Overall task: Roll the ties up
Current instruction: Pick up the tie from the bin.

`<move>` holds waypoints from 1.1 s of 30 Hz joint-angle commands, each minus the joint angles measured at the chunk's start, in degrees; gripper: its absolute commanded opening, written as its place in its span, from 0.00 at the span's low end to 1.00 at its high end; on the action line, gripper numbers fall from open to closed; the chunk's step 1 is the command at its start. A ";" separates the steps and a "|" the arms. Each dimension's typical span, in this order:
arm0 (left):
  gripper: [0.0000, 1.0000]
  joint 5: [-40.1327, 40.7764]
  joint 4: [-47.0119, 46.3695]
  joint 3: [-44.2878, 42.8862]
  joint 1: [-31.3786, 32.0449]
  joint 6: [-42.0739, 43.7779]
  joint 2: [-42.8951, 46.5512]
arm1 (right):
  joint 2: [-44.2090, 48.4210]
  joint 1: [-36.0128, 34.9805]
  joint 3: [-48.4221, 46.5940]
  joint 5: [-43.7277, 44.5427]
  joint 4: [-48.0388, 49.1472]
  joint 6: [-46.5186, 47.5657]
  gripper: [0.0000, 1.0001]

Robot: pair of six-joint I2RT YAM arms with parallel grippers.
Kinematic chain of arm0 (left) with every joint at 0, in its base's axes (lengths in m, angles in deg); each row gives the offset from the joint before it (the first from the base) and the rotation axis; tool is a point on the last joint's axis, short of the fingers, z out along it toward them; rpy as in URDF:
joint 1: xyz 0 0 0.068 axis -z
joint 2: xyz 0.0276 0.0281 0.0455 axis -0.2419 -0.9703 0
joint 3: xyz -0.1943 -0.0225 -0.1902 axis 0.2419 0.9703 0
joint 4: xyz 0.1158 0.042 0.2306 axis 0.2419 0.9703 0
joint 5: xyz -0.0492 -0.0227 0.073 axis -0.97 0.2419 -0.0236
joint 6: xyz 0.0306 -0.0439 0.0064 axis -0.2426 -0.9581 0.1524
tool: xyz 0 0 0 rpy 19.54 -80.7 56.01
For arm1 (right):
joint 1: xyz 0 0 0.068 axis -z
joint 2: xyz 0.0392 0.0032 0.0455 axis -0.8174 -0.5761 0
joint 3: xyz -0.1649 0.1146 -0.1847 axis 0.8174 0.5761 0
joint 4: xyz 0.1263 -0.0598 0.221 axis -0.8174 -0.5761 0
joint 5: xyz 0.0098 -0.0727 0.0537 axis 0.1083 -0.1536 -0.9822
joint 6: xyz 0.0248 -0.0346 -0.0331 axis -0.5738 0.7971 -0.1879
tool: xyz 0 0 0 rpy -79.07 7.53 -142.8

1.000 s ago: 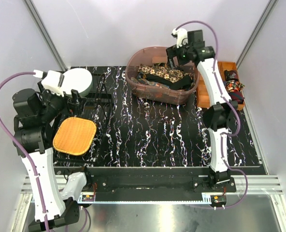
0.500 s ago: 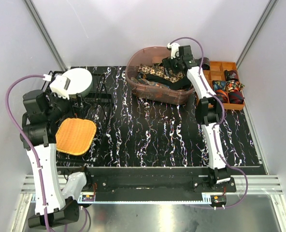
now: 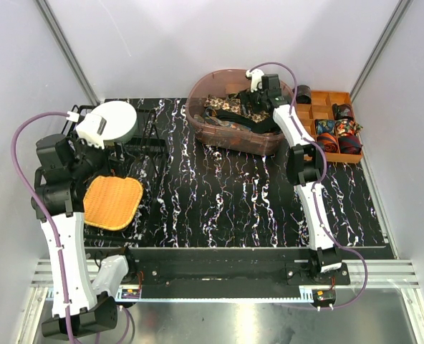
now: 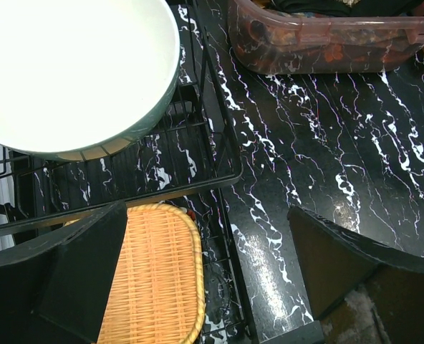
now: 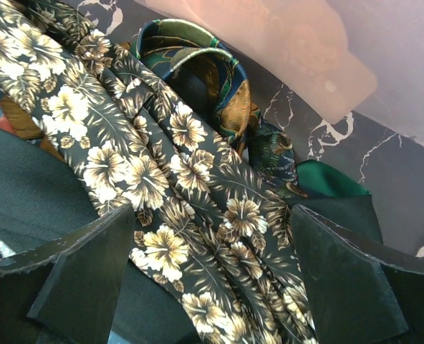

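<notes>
Ties (image 3: 241,113) lie mostly unrolled in a heap inside the tinted bin (image 3: 196,120) at the upper centre of the top view, while a few rolled ones (image 3: 339,130) sit in the wooden tray (image 3: 326,95) at upper right, so the job looks partly done. The right gripper (image 5: 212,279) hangs spread wide over a floral tie (image 5: 162,172) in the bin, pinching nothing; the left gripper (image 4: 208,276), also spread and empty, hovers at left.
</notes>
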 commanded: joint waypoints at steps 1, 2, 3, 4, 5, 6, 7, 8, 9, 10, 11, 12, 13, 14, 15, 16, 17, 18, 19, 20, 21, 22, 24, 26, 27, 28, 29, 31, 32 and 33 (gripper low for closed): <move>0.99 0.92 -2.56 0.46 0.12 1.19 0.03 | -0.77 -0.96 -0.13 1.18 3.03 0.89 0.93; 0.99 1.45 -2.65 0.64 0.20 1.19 -0.23 | -1.03 -1.05 -0.13 1.27 3.03 1.24 0.93; 0.99 1.62 -2.91 0.55 0.20 1.19 -0.32 | -1.03 -1.05 -0.13 1.44 3.03 1.68 0.91; 0.99 1.80 -2.91 0.55 0.12 1.36 -0.41 | -1.21 -1.05 -0.21 1.79 3.20 2.47 0.87; 0.99 1.98 -3.00 0.46 0.20 1.54 -0.67 | -1.38 -1.13 -0.22 1.88 3.12 2.83 0.82; 0.99 2.06 -3.00 0.46 0.20 1.62 -0.76 | -1.56 -1.05 -0.30 1.88 3.03 3.53 0.78; 0.99 2.24 -3.09 0.46 0.20 1.89 -0.85 | -1.56 -1.13 -0.04 1.88 3.12 3.88 0.66; 0.99 2.33 -3.18 0.46 0.20 1.89 -1.02 | -1.56 -1.22 0.13 1.88 3.12 4.23 0.61; 0.99 2.42 -3.18 0.55 0.20 2.15 -1.11 | -1.56 -1.22 0.31 1.97 3.12 4.76 0.56; 0.99 2.42 -3.18 0.55 0.20 2.33 -1.11 | -1.56 -1.31 0.31 1.97 3.12 5.02 0.50; 0.99 2.50 -3.35 0.55 0.12 2.42 -1.20 | -1.65 -1.31 0.40 1.97 3.12 5.29 0.48; 0.99 2.59 -3.35 0.55 0.20 2.42 -1.28 | -1.65 -1.49 0.40 1.89 3.03 5.81 0.46; 0.99 2.68 -3.35 0.46 0.29 2.68 -1.29 | -1.65 -1.40 0.40 1.54 2.94 6.08 0.44; 0.99 2.85 -3.27 0.46 0.21 2.77 -1.29 | -1.56 -1.49 0.40 1.01 2.68 6.26 0.37; 0.99 2.86 -3.35 0.46 0.20 2.86 -1.37 | -1.30 -1.57 0.57 0.48 2.50 6.26 0.33; 0.99 2.86 -3.27 0.46 0.20 3.03 -1.37 | -1.21 -1.49 0.49 0.04 2.33 6.26 0.32; 0.99 3.03 -3.35 0.55 0.20 3.21 -1.29 | -1.21 -1.57 0.40 -0.57 2.15 6.26 0.33; 0.99 3.03 -3.35 0.55 0.20 3.29 -1.29 | -0.95 -1.57 0.40 -1.19 1.54 6.08 0.53; 0.99 3.03 -3.27 0.55 0.20 3.47 -1.29 | -0.77 -1.66 0.40 -1.54 1.19 5.82 0.68; 0.99 3.29 -3.35 0.73 0.20 3.47 -1.20 | -0.68 -1.66 0.40 -1.80 0.92 5.64 0.77; 0.99 3.30 -3.35 0.81 0.20 3.65 -1.20 | -0.68 -1.66 0.75 -2.42 0.48 5.56 0.81; 0.99 3.30 -3.44 0.90 0.20 3.65 -1.20 | -0.77 -1.66 0.75 -2.42 0.57 5.55 0.81; 0.99 3.38 -3.62 1.17 0.20 3.56 -1.20 | -1.29 -1.66 0.58 -2.16 0.31 5.82 0.80; 0.99 3.21 -3.79 1.17 0.20 3.56 -1.37 | -2.17 -1.75 0.40 -1.72 -0.04 6.17 0.79; 0.99 3.30 -3.97 1.17 0.20 3.56 -1.46 | -2.35 -1.66 0.31 -1.81 -0.13 6.52 0.79; 0.99 3.30 -3.97 1.08 0.20 3.47 -1.55 | -2.61 -1.58 0.31 -1.89 -0.31 6.61 0.79; 0.99 3.38 -4.06 1.08 0.20 3.56 -1.64 | -2.79 -1.66 0.22 -1.98 -0.31 6.78 0.77; 0.99 3.47 -4.14 1.08 0.20 3.73 -1.90 | -3.40 -1.75 0.05 -1.98 -0.40 7.14 0.72; 0.99 3.56 -4.23 1.08 0.20 3.82 -2.16 | -3.67 -1.66 -0.13 -1.81 -0.83 7.40 0.71; 0.99 3.56 -4.32 0.99 0.20 3.74 -2.25 | -4.19 -1.75 -1.43 -1.98 -1.27 7.49 0.69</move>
